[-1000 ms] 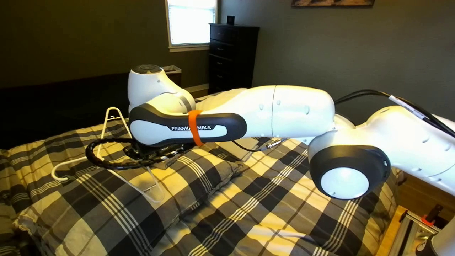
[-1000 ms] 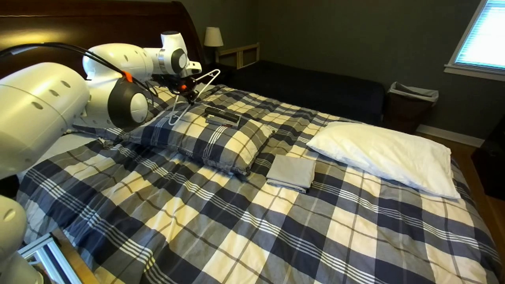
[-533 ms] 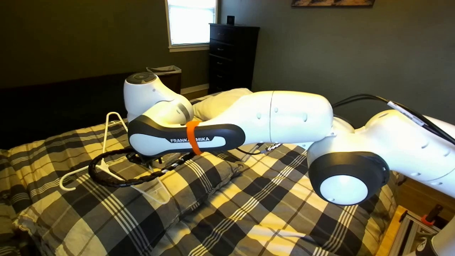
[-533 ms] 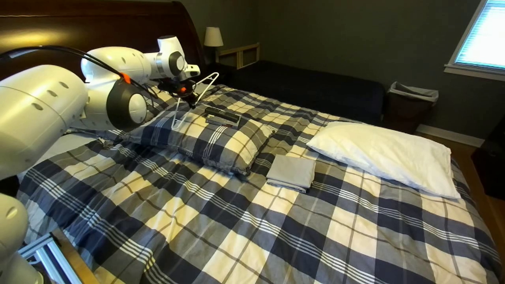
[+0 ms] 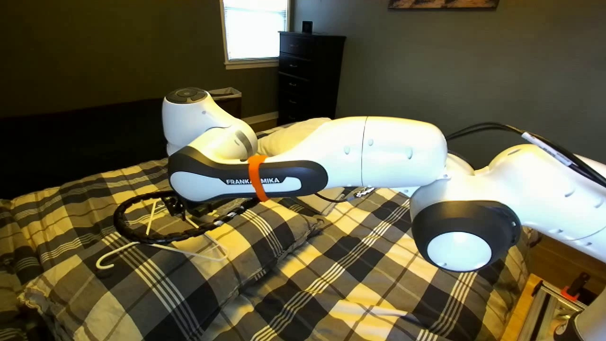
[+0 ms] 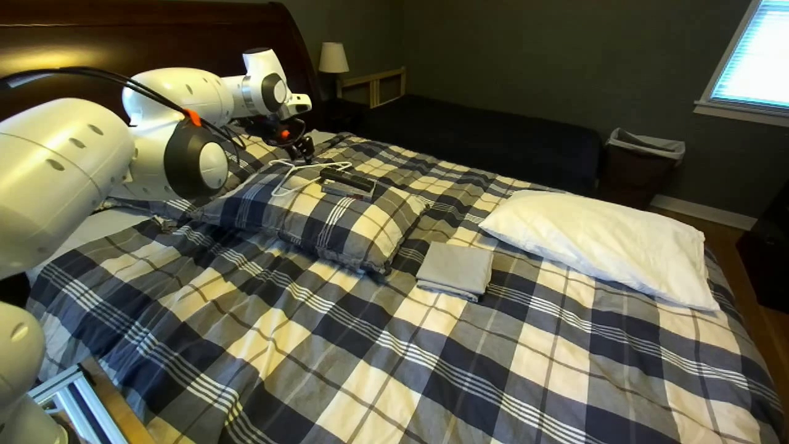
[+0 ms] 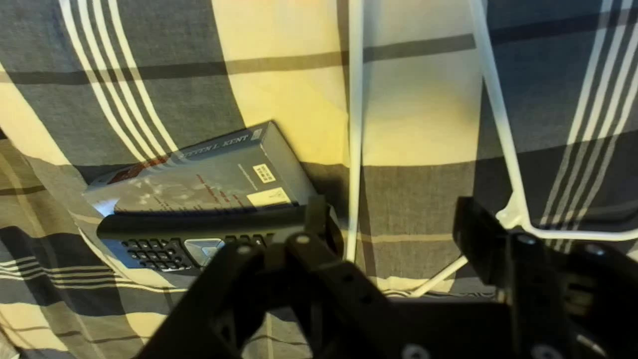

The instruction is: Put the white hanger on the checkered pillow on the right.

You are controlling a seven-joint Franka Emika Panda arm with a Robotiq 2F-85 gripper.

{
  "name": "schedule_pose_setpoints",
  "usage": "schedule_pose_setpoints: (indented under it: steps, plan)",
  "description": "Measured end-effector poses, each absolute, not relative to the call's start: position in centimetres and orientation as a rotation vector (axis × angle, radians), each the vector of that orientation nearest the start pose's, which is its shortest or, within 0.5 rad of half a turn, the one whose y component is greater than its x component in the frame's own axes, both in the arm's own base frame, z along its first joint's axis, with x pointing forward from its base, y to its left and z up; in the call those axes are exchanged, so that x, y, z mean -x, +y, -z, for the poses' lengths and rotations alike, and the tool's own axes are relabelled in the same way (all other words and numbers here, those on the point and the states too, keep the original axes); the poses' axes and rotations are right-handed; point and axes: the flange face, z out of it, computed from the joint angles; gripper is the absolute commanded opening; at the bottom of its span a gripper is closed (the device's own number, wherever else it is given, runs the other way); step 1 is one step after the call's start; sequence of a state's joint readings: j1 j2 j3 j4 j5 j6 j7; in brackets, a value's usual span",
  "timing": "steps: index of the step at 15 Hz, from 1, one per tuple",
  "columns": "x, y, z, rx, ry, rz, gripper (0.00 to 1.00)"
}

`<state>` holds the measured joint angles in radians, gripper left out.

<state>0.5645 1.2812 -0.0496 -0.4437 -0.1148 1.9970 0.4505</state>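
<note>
Bed (image 6: 382, 351): big, with a wavy checkered blanket (image 6: 524, 345) in blue, grey and cream, and a tall brown headboard (image 6: 123, 34).
Walls (image 6: 524, 49): dark, with a bright window (image 6: 758, 68). Near them are a little white lamp (image 6: 333, 58), a trash can (image 6: 638, 176) with a pale bag (image 6: 647, 143) in it, and a black dresser (image 5: 310, 71).
Checkered pillow (image 6: 370, 225): it lies on the blanket and looks almost the same, with squares and stripes.
Book (image 7: 199, 187): thick and grey, lying on that pillow.
Remote (image 7: 199, 227): black, with small buttons, on top of the book.
White hanger (image 7: 355, 124): it is on the checkered pillow, lying down. Its long straight bar runs just beside one end of the remote; I can't tell if they touch. Its curly hook points away from the book.
Gripper (image 7: 389, 214): it hangs just over the hanger, and its two fingers are wide apart. Looking from the wrist, I see the long bar in the space between them.
Robot arm (image 5: 402, 151): white with black parts, reaching over the bed. An orange band (image 5: 256, 177) goes across it, and a black cable loop (image 5: 122, 225) sticks out near its end.
Folded cloth (image 6: 456, 265): grey, on the blanket near the checkered pillow.
White pillow (image 6: 598, 240): puffy, farther off.
</note>
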Motion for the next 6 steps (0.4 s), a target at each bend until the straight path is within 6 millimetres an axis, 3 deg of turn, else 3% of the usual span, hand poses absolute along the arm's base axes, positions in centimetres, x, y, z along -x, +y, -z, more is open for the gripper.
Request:
schedule_pose_setpoints:
  steps: [6]
  plan:
    - [-70.0, 43.7, -34.9, 3.081, -0.301, 0.446, 1.0]
